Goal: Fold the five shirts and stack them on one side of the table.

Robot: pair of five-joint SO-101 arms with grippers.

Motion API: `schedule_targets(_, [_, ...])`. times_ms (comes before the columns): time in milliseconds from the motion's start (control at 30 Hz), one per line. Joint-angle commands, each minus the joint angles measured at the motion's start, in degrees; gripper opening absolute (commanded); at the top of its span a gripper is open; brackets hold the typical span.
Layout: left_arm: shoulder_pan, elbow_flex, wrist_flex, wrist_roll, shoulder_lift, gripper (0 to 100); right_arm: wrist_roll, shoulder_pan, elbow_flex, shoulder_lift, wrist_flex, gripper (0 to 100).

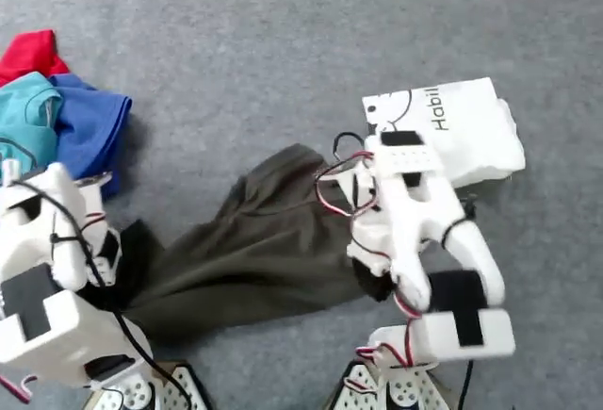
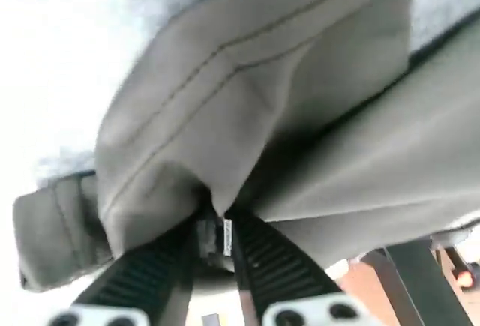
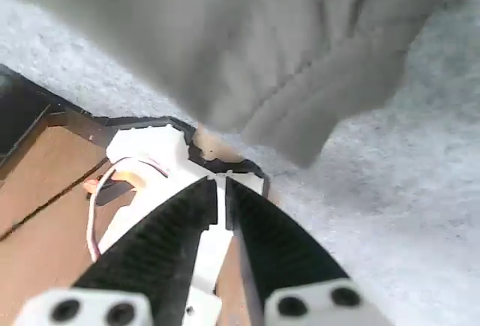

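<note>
A: Between the fingers of the left gripper (image 2: 217,227) sits a fold of the dark olive cloth shirt (image 1: 273,240). They are clamped tight on it, and the rest of the garment runs away from the fingertips towards the other arm.

B: And the right gripper (image 3: 223,185)?

A: Its fingers are pressed together, with no cloth between them that I can see. An edge of the shirt lies just beyond their tips.

B: So the long axis runs from one set of fingers to the other?

A: Roughly, slantwise across the grey felt table (image 1: 236,61). The left holds one end and the right is nearest the free end. I judge the right must part its fingers and take that edge before any fold can be made.

B: Anything in the way?

A: A folded white shirt (image 1: 452,132) lies just past the right fingers; the arm hides whether it touches the olive one. A loose heap of a red shirt (image 1: 33,52), a turquoise shirt (image 1: 28,113) and a royal-blue shirt (image 1: 89,127) lies beyond the left fingers, well apart from the right. A careless pull could drag cloth into either.
</note>
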Motion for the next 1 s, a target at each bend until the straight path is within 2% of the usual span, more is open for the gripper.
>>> schedule_targets(0, [-4.53,-1.54,3.25,-2.73,-2.11,4,4.31,1.41,0.57,-6.37,0.97,3.0])
schedule_targets(100, [-8.31,-3.82,5.71,-4.4,-2.11,4,5.27,1.49,-0.57,-10.42,0.97,6.6])
schedule_targets(233, [-12.53,-7.25,9.32,-6.95,-2.11,4,4.57,1.05,-6.81,-13.23,0.62,18.4])
schedule_targets(400, [-14.2,-10.51,10.37,-7.12,-3.52,4,-7.21,-1.58,-18.59,-9.01,-1.76,26.7])
schedule_targets(533, [-13.58,-10.59,10.29,-6.95,-9.85,5,-12.84,-10.2,-24.92,-0.31,-3.96,26.9])
schedule_targets(633, [-13.67,-10.51,10.2,-6.95,-16.0,11,-17.14,-15.91,-27.82,8.31,-8.7,26.9])
schedule_targets(733, [-13.67,-10.51,10.11,-6.95,-20.48,14,-22.33,-18.46,-29.85,17.98,-14.24,26.9])
schedule_targets(833, [-13.93,-10.42,10.29,-6.95,-22.51,13,-23.56,-18.99,-31.96,26.59,-14.86,26.6])
schedule_targets(900, [-14.11,-10.24,10.29,-6.95,-22.51,13,-23.47,-18.46,-33.36,30.73,-14.59,21.8])
schedule_targets(967, [-14.64,-8.84,10.29,-6.95,-22.59,13,-23.56,-17.14,-34.24,32.57,-14.59,10.9])
